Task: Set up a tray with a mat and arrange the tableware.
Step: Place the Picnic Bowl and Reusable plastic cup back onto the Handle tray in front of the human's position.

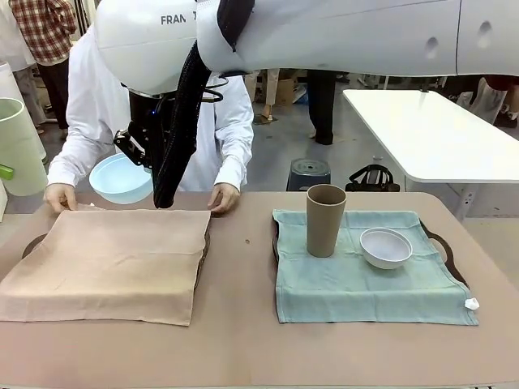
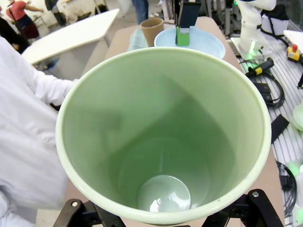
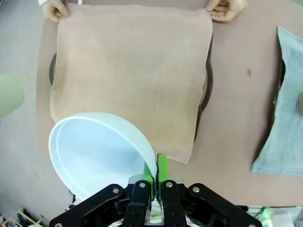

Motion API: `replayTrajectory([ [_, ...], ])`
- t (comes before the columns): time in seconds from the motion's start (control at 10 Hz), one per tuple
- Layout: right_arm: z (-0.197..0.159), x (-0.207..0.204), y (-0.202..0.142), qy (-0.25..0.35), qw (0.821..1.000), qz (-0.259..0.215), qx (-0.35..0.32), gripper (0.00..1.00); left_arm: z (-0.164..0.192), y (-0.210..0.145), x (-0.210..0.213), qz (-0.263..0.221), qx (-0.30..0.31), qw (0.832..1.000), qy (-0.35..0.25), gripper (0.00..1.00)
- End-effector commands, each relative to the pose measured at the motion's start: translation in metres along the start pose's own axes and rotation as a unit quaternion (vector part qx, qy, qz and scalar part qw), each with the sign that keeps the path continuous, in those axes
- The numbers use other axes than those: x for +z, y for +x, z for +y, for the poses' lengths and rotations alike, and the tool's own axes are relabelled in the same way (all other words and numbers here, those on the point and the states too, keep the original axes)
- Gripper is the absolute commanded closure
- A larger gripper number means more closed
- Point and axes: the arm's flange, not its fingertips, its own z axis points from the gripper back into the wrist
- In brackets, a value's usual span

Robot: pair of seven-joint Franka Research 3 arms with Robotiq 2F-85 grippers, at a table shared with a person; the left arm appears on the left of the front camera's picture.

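Observation:
My right gripper (image 3: 154,174) is shut on the rim of the light blue bowl (image 3: 92,151), which hangs above the beige mat (image 3: 132,71). In the front view the bowl (image 1: 120,178) hangs over the far edge of that mat (image 1: 113,259), which covers the left tray (image 1: 32,241). My left gripper (image 2: 163,215) is shut around the pale green cup (image 2: 161,132), held upright at the far left (image 1: 16,146). A brown cup (image 1: 324,219) and a white bowl (image 1: 385,247) stand on the teal mat (image 1: 365,284) over the right tray (image 1: 444,247).
A person in white stands at the far side, with hands (image 1: 61,197) (image 1: 225,197) on the beige mat's far corners. My right arm (image 1: 324,36) spans the top of the front view. A white table (image 1: 438,130) stands behind on the right.

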Motion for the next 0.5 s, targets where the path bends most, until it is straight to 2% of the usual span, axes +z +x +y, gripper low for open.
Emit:
replayTrajectory([
  [0.0, 0.0008, 0.0002, 0.0012, 0.002, 1.000, -0.001, 0.005, 1.00, 0.0017, 0.0006, 0.0016, 0.002, -0.006, 1.000, 0.000, 0.72],
  [0.4, 0.0008, 0.0002, 0.0012, 0.002, 1.000, -0.001, 0.005, 1.00, 0.0017, 0.0006, 0.0016, 0.002, -0.006, 1.000, 0.000, 0.72],
])
